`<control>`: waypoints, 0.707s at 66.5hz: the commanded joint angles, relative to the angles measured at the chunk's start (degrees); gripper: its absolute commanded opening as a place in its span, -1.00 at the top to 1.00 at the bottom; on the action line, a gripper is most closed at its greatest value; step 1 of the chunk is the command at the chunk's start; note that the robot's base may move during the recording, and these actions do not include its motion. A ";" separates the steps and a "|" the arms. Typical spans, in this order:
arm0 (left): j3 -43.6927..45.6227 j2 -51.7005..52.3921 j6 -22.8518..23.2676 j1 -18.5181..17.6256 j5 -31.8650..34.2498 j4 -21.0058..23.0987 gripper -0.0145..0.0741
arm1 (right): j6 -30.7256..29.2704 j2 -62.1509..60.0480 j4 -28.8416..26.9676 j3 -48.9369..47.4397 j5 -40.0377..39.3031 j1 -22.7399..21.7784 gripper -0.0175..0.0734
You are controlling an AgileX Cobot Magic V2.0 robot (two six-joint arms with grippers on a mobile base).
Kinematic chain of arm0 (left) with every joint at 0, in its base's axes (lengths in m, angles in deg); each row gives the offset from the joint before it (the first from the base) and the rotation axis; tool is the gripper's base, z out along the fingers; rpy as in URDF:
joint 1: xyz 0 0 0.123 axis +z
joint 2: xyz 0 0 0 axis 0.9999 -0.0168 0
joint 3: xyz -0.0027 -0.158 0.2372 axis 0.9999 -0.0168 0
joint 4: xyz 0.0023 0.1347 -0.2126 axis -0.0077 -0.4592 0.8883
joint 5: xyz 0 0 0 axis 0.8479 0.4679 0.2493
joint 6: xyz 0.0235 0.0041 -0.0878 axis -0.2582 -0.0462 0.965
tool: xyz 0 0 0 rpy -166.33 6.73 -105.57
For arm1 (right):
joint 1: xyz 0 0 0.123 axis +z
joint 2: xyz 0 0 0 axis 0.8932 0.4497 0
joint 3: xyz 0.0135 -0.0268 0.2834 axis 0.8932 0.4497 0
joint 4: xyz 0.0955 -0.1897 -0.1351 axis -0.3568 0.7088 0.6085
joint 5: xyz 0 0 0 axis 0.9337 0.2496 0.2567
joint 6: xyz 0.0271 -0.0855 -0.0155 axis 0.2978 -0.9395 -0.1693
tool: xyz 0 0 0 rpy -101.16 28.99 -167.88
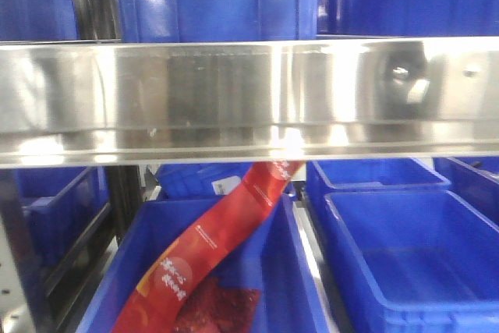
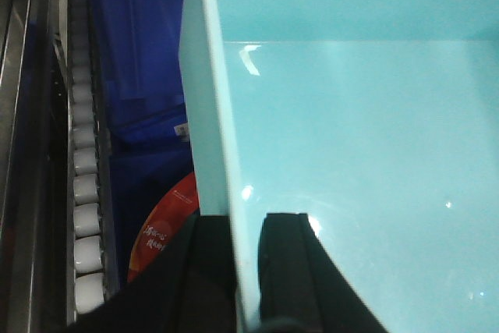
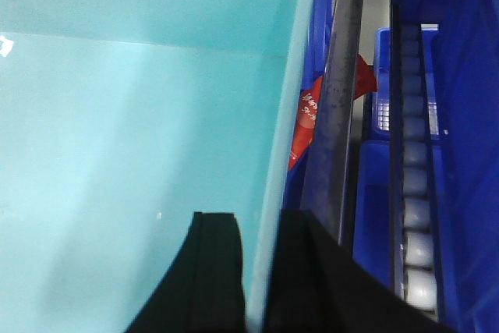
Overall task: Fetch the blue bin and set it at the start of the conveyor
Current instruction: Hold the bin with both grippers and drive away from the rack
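A rack fills the front view: a shiny steel rail [image 1: 249, 99] crosses it, with dark bins [image 1: 405, 255] above and below and a red packet [image 1: 226, 232] slanting in one of them. The blue bin [image 2: 351, 154] shows close under both wrist cameras, beside roller tracks [image 2: 86, 185] and those dark bins. The left gripper [image 2: 245, 228] is closed over one side wall, one finger inside and one outside, and the right gripper [image 3: 261, 224] clamps the opposite wall likewise.
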 commanded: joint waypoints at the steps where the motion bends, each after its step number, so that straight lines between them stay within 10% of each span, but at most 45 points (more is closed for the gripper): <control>1: 0.52 0.64 -0.66 0.10 4.57 -0.20 0.92 | -1.24 -0.22 1.34 -0.38 -2.26 -0.28 0.95; 47: 0.52 0.64 -0.66 0.10 5.67 -0.20 0.92 | -1.24 -0.22 1.34 -0.38 -2.48 -0.28 0.95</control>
